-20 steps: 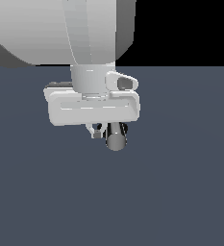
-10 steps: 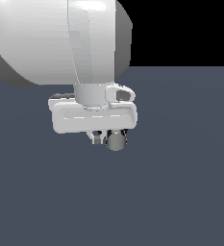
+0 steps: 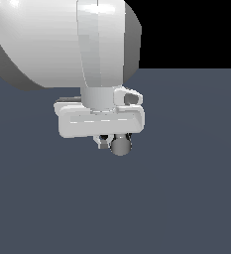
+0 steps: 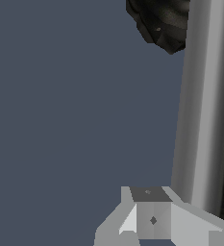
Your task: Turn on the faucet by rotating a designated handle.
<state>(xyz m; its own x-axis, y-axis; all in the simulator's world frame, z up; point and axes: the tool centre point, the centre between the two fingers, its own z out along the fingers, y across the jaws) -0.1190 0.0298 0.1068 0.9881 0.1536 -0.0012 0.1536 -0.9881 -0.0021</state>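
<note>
You had the arm point(image 3: 67, 44) filling the upper left of the exterior view, its white hand body just above frame centre. Below that body, slightly left of centre, sat the gripper point(image 3: 112, 141), with the handle point(image 3: 121, 146) showing end-on as a grey round face beside one finger point(image 3: 103, 144). In the wrist view one finger point(image 4: 152, 216) lay against the handle point(image 4: 205, 105), which ran up the right side to the black part of the faucet point(image 4: 164, 24). Whether the jaws were clenched or released, you could not tell.
</note>
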